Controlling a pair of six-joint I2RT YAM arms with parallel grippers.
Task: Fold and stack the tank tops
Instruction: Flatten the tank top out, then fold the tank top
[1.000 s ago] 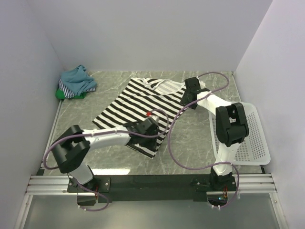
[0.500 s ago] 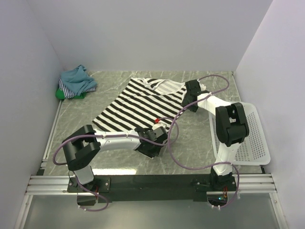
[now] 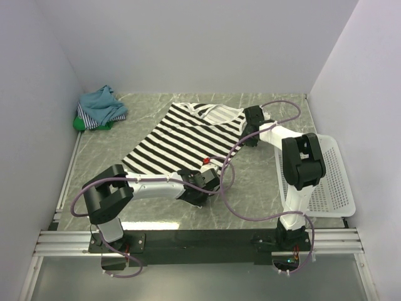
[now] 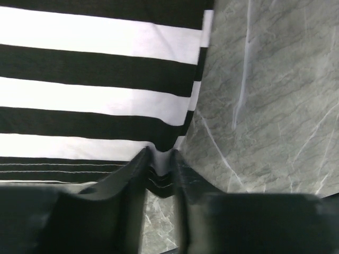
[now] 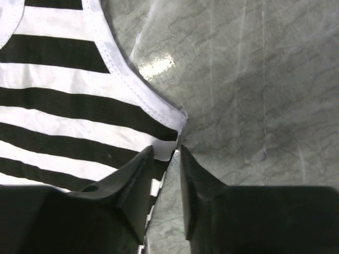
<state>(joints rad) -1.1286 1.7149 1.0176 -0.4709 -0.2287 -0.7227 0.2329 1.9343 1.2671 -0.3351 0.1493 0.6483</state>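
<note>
The black-and-white striped tank top lies spread flat on the table, straps to the far side. My left gripper is at its near right hem corner. In the left wrist view the jaws are closing on a bunched bit of that hem. My right gripper is at the top's right armhole corner. In the right wrist view its jaws stand nearly together, with the white corner of the cloth between the tips. A teal-blue top, a thin blue-white striped top and a green top are piled at the far left.
A white lattice basket stands along the right wall, next to the right arm. Purple cables loop from both arms over the grey marbled table. Walls close in the left, back and right sides.
My left gripper has slid right and nearer along the hem to the top's near right corner and is closing on it. My right gripper has barely shifted at the armhole corner.
</note>
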